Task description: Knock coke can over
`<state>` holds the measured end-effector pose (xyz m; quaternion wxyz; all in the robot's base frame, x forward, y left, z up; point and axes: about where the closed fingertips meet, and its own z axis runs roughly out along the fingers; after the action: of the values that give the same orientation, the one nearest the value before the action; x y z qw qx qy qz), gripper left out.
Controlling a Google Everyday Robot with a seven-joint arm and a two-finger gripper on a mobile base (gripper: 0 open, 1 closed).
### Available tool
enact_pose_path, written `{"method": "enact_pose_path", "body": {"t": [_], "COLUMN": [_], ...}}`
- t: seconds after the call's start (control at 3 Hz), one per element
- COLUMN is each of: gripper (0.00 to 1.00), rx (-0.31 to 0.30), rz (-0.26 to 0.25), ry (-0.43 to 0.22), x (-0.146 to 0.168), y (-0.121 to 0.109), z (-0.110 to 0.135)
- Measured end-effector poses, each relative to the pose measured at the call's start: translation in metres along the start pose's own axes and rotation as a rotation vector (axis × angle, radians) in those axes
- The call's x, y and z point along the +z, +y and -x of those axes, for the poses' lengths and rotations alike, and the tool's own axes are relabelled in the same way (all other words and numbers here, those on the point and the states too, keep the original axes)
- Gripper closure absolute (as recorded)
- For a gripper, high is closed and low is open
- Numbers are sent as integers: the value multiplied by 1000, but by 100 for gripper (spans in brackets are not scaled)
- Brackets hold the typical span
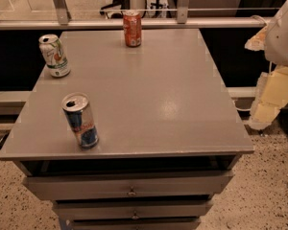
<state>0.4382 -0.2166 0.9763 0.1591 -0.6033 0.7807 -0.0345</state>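
Upright at the middle of the table's [149,104] far edge: coke can [132,28], long axis vertical. Beyond the right edge: end effector [271,97], fully open. Left and farther back from there to the can.

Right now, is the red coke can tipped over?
No, the coke can stands upright at the far edge of the table, while the end effector hangs beyond its right side, apart from the can.
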Motion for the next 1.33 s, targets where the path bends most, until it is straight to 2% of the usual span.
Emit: {"method": "enact_pose_path", "body": {"t": [0.33, 0.67, 1.33], "gripper": [0, 0, 0], "rx": [0, 11, 60], "rz": [0, -17, -79], "ry": [0, -92, -331], "x": [0, 17, 55], "y": [0, -27, -104], "z": [0, 13, 44]}}
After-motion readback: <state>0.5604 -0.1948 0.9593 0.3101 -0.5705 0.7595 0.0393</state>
